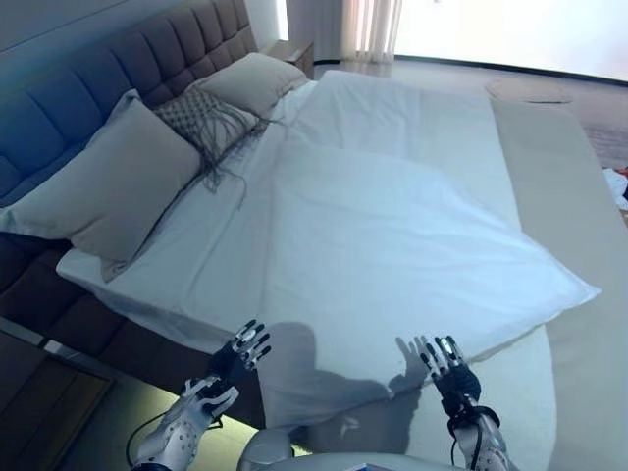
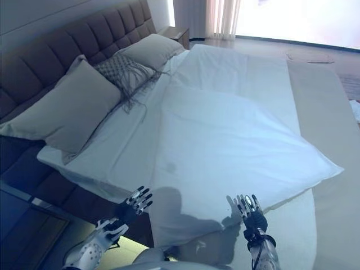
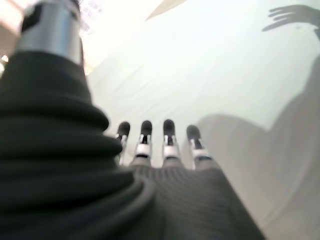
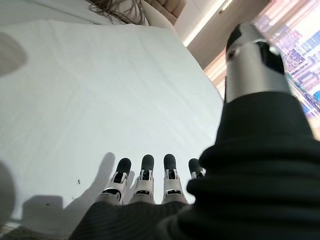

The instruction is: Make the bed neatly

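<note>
A white duvet lies spread over the bed, skewed, with one corner sticking out to the right over the beige bed cover. Its near edge hangs over the bed's side in front of me. My left hand hovers open at the near left edge of the duvet, fingers straight. My right hand is held open over the near edge further right, holding nothing. In the wrist views both hands' fingers stretch out above the white cloth.
Two large beige pillows and a fringed grey cushion lean against the dark tufted headboard. A dark nightstand stands at lower left. Pale floor and curtains lie beyond the bed.
</note>
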You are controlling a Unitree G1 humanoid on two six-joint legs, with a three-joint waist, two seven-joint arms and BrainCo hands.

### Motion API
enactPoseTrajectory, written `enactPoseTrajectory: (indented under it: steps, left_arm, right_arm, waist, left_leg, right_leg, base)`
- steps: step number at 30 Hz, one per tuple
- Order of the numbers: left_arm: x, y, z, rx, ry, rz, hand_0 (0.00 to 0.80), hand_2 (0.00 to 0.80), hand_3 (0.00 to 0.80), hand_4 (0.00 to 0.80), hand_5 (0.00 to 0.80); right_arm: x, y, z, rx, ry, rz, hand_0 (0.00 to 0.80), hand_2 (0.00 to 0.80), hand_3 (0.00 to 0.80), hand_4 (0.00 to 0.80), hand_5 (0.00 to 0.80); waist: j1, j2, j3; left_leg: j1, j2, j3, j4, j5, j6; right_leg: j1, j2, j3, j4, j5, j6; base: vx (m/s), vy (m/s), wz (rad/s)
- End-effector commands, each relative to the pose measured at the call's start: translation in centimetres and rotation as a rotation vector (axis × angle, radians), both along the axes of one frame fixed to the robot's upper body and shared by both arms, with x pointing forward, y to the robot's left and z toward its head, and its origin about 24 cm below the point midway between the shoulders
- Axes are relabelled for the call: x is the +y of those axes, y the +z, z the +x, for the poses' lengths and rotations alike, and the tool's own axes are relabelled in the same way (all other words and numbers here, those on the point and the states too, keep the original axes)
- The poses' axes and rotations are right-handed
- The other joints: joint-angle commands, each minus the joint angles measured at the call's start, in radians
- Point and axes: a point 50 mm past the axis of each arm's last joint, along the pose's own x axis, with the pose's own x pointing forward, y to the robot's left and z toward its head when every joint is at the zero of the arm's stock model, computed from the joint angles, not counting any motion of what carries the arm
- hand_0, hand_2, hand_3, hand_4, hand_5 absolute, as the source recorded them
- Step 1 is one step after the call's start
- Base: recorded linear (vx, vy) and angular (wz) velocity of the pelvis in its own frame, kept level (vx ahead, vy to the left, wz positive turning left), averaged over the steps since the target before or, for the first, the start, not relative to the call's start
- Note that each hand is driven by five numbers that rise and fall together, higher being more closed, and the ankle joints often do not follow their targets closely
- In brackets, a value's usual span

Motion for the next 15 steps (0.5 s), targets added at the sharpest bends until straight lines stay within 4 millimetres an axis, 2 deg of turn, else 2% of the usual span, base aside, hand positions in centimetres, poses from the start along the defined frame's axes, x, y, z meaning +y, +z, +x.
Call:
enactPoseTrajectory:
  steps: [1, 2, 4, 5, 7, 8, 10, 11, 12, 15]
  left_arm:
    - [1.1, 2.0, 1.8, -0.118, 0.020, -0.006, 0.000, 0.000, 0.000, 0.000, 0.000]
    - [1.0, 1.9, 1.8, -0.112, 0.022, -0.010, 0.000, 0.000, 0.000, 0.000, 0.000]
    - [0.8, 1.7, 2.0, -0.089, 0.017, -0.025, 0.000, 0.000, 0.000, 0.000, 0.000]
    - [0.8, 1.7, 2.0, -0.089, 0.018, -0.025, 0.000, 0.000, 0.000, 0.000, 0.000]
    - [0.7, 1.5, 2.1, -0.078, 0.008, -0.005, 0.000, 0.000, 0.000, 0.000, 0.000]
    - [0.7, 1.5, 2.2, -0.072, 0.003, 0.006, 0.000, 0.000, 0.000, 0.000, 0.000]
    - [0.7, 1.7, 2.6, -0.080, -0.016, 0.023, 0.000, 0.000, 0.000, 0.000, 0.000]
    - [0.7, 2.2, 3.1, -0.110, -0.044, 0.027, 0.000, 0.000, 0.000, 0.000, 0.000]
    - [0.5, 2.5, 3.2, -0.119, -0.052, 0.028, 0.000, 0.000, 0.000, 0.000, 0.000]
    - [0.7, 2.6, 3.3, -0.114, -0.055, 0.021, 0.000, 0.000, 0.000, 0.000, 0.000]
  right_arm:
    - [-0.1, 1.8, 2.1, -0.090, 0.071, -0.024, 0.000, 0.000, 0.000, 0.000, 0.000]
    - [-0.1, 1.8, 2.4, -0.089, 0.075, -0.025, 0.000, 0.000, 0.000, 0.000, 0.000]
    - [0.2, 2.0, 3.3, -0.103, 0.081, -0.022, 0.000, 0.000, 0.000, 0.000, 0.000]
    - [0.2, 2.0, 3.3, -0.104, 0.081, -0.022, 0.000, 0.000, 0.000, 0.000, 0.000]
    - [0.5, 2.3, 4.4, -0.125, 0.067, -0.029, 0.000, 0.000, 0.000, 0.000, 0.000]
    - [0.8, 2.3, 4.7, -0.124, 0.043, -0.027, 0.000, 0.000, 0.000, 0.000, 0.000]
    - [0.6, 2.4, 4.9, -0.119, -0.020, -0.015, 0.000, 0.000, 0.000, 0.000, 0.000]
    - [0.4, 2.4, 4.9, -0.120, -0.056, -0.014, 0.000, 0.000, 0.000, 0.000, 0.000]
    - [0.4, 2.3, 4.9, -0.114, -0.077, -0.023, 0.000, 0.000, 0.000, 0.000, 0.000]
    - [-0.1, 1.8, 5.0, -0.084, -0.140, -0.040, 0.000, 0.000, 0.000, 0.000, 0.000]
  waist:
    - [0.006, -0.023, 0.014]
    - [0.002, -0.026, 0.015]
    - [-0.015, -0.034, 0.014]
    - [-0.016, -0.034, 0.016]
    - [-0.031, -0.044, 0.005]
    - [-0.035, -0.037, -0.006]
    - [-0.039, -0.034, -0.015]
    - [-0.038, -0.033, -0.018]
    - [-0.038, -0.034, -0.021]
    - [-0.038, -0.028, -0.027]
  left_leg:
    - [-0.154, 0.079, -0.060, 0.053, 0.127, -0.059]
    - [-0.154, 0.079, -0.050, 0.081, 0.112, -0.057]
    - [-0.142, 0.081, -0.003, 0.182, 0.071, -0.056]
    - [-0.144, 0.082, -0.004, 0.187, 0.066, -0.056]
    - [-0.082, 0.063, 0.033, 0.199, -0.041, -0.028]
    - [-0.036, 0.051, 0.044, 0.151, -0.063, -0.019]
    - [-0.023, 0.039, 0.048, 0.145, -0.059, -0.020]
    - [-0.025, 0.020, 0.040, 0.165, -0.072, -0.013]
    - [-0.011, 0.004, 0.033, 0.162, -0.098, 0.002]
    - [0.032, -0.035, 0.023, 0.136, -0.126, 0.035]
  right_leg:
    - [0.102, 0.033, -0.007, -0.068, 0.088, 0.000]
    - [0.098, 0.029, -0.010, -0.066, 0.090, 0.001]
    - [0.080, 0.008, -0.026, -0.050, 0.096, -0.005]
    - [0.080, 0.008, -0.027, -0.048, 0.093, -0.004]
    - [0.057, -0.034, -0.040, -0.021, 0.104, 0.012]
    - [0.046, -0.050, -0.052, -0.008, 0.107, 0.021]
    - [0.045, -0.070, -0.064, 0.002, 0.110, 0.034]
    - [0.049, -0.091, -0.059, 0.009, 0.129, 0.046]
    - [0.046, -0.107, -0.058, 0.014, 0.140, 0.052]
    - [0.021, -0.140, -0.051, 0.057, 0.182, 0.065]
  base:
    - [-0.070, 0.044, 0.24]
    - [-0.075, 0.075, 0.14]
    - [-0.049, 0.095, 0.12]
    - [-0.026, 0.124, 0.06]
    - [0.032, 0.192, 0.03]
    - [0.106, 0.241, 0.15]
    - [0.096, 0.199, 0.28]
    - [0.087, 0.165, 0.39]
    - [0.087, 0.153, 0.38]
    - [0.094, 0.176, 0.17]
